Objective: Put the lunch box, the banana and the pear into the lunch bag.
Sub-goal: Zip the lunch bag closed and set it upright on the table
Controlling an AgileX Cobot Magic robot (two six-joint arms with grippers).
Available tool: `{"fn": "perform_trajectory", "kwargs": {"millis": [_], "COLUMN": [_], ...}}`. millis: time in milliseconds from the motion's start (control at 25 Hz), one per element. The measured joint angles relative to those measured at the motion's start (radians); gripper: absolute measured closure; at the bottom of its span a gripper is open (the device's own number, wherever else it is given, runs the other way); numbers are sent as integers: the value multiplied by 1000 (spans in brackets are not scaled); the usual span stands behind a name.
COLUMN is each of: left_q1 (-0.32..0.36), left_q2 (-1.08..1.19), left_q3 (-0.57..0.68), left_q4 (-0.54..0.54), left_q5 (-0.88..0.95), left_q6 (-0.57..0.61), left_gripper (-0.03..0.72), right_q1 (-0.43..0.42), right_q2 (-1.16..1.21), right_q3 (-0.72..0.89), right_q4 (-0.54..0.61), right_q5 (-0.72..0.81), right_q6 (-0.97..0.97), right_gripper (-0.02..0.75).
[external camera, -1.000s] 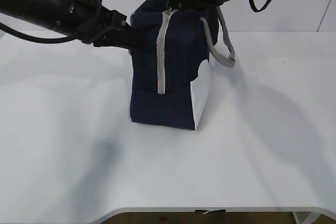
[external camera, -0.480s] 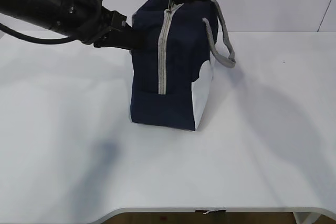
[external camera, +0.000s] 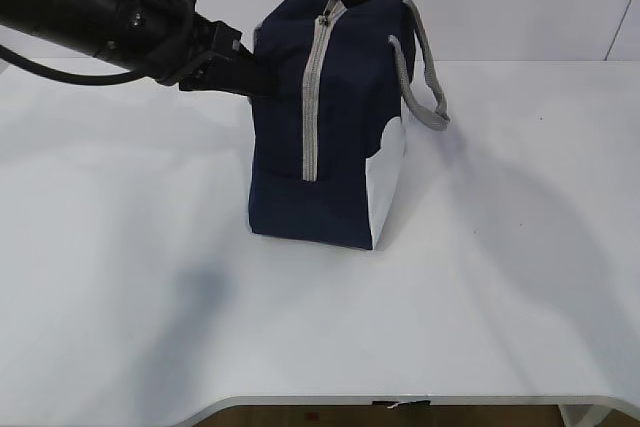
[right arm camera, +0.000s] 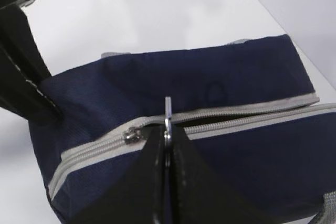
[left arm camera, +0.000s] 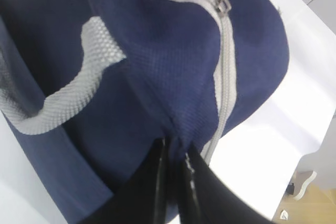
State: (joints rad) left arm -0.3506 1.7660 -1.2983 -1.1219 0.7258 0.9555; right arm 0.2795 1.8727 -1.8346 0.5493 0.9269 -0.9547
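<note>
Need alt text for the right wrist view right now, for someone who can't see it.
The right claw is shut on the zipper pull atop the navy lunch bag, whose grey zipper is partly open beside it. The left claw's black fingers press against the bag's left end, over a white table.

Bright, even light; soft table [external camera: 500, 277] shadows; wrist close-ups perhaps slightly blurred.

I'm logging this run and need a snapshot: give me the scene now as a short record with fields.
lunch bag: upright on table
zipper pull: at bag top, pinched by right gripper
zipper: partly open along top
left gripper: shut on a fold of bag fabric
lunch box, banana, pear: not visible
strap handle: hangs on bag's right side
</note>
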Motion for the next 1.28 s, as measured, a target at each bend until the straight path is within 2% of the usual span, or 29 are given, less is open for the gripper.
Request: {"fn": "perform_trajectory", "kwargs": {"millis": [280, 800, 1280], "left_q1": [0, -2, -2], "left_q2": [0, 0, 0], "left_q3": [0, 0, 0], "left_q4": [0, 4, 4], "left_q5": [2, 6, 12], "left_q6": [0, 0, 0], "left_gripper": [662, 661, 658], "right_q1": [0, 0, 0], "right_q2": [15, 50, 69], "right_q3": [-18, -128, -132], "right_q4": [-10, -65, -72], "right_q5": [39, 200, 194], "right_q6": [4, 49, 55], "right_gripper": [731, 731, 731]}}
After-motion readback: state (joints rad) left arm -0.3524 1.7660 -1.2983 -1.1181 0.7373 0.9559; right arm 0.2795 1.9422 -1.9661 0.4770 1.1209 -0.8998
